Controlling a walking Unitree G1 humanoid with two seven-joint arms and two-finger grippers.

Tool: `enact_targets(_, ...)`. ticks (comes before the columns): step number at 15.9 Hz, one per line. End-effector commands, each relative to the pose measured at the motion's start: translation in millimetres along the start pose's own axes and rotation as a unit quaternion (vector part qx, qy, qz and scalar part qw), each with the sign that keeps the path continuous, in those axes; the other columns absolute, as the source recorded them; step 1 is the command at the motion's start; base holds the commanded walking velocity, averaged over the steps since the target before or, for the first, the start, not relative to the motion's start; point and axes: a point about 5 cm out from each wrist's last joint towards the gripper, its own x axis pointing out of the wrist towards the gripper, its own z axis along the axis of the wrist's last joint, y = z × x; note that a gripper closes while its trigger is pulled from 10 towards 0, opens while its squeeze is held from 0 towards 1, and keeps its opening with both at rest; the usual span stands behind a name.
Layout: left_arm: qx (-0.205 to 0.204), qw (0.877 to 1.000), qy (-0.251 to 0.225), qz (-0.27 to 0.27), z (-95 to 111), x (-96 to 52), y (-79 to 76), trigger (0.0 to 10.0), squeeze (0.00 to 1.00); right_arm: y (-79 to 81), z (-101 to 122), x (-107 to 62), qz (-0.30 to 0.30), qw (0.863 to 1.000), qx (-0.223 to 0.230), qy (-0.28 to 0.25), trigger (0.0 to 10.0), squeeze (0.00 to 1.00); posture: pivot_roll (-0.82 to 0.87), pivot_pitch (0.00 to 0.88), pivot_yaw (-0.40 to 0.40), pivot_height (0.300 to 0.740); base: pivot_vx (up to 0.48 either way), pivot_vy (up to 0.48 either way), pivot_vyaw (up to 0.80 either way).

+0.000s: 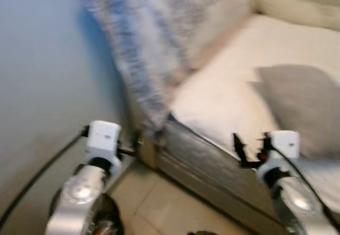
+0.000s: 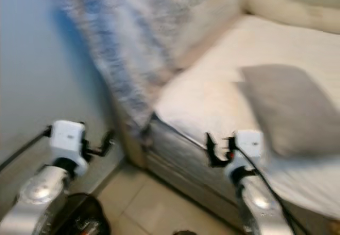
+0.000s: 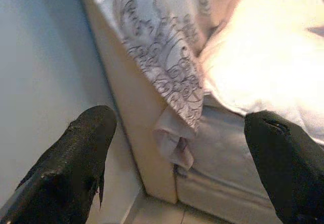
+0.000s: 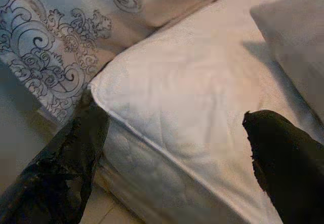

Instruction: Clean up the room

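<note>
Left eye view is blurred, yet it shows a pale bed standing against a blue-grey wall, which serves as the landmark for everything else. A patterned cloth with grey scrollwork hangs over the bed's headboard, draped down the corner nearest the wall, its lower end folded just above the tiled floor. A grey cushion lies on the white mattress, well away from the wall. The left gripper hangs in the air close to the wall, in front of the bed's corner and the hanging cloth, its fingers spread wide apart and holding nothing. The right gripper is held farther from the wall, in front of the mattress's front edge, its fingers likewise apart and empty.
</note>
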Motion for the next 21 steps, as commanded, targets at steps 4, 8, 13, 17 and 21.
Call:
enact_targets(4, -0.014, 1.000, 0.001, 0.001, 1.1, -2.2, 1.1, 10.0, 0.00, 2.3, -0.5, -8.6, 0.001, 1.000, -0.001, -0.001, 10.0, 0.00, -0.01, 0.007, 0.036, 0.740, 0.000, 0.000, -0.80)
enact_targets(8, -0.018, 1.000, -0.004, -0.006, 2.2, 2.9, -2.1, 10.0, 0.00, -2.0, 0.7, -7.8, -0.005, 1.000, -0.013, -0.008, 10.0, 0.00, -0.01, 0.000, 0.035, 0.740, 0.000, 0.000, -0.80)
enact_targets(13, -0.012, 1.000, -0.012, 0.006, 4.3, 5.3, -0.4, 10.0, 0.00, 2.2, 4.9, 3.1, 0.002, 1.000, -0.006, -0.023, 10.0, 0.00, 0.03, 0.000, 0.016, 0.740, 0.000, 0.000, -0.80)
enact_targets(17, -0.006, 0.999, -0.035, -0.001, 13.3, 8.8, 1.1, 10.0, 0.00, -1.8, 4.0, 8.8, -0.012, 0.999, -0.007, -0.030, 10.0, 0.00, 0.01, 0.000, 0.028, 0.740, 0.000, 0.000, -0.80)
enact_targets(21, -0.009, 0.999, -0.042, 0.031, 15.9, 9.6, 10.5, 10.0, 0.00, 10.0, 4.3, 9.7, 0.043, 0.998, -0.043, -0.034, 10.0, 0.00, 0.02, 0.000, 0.018, 0.740, 0.290, 0.000, 0.00)
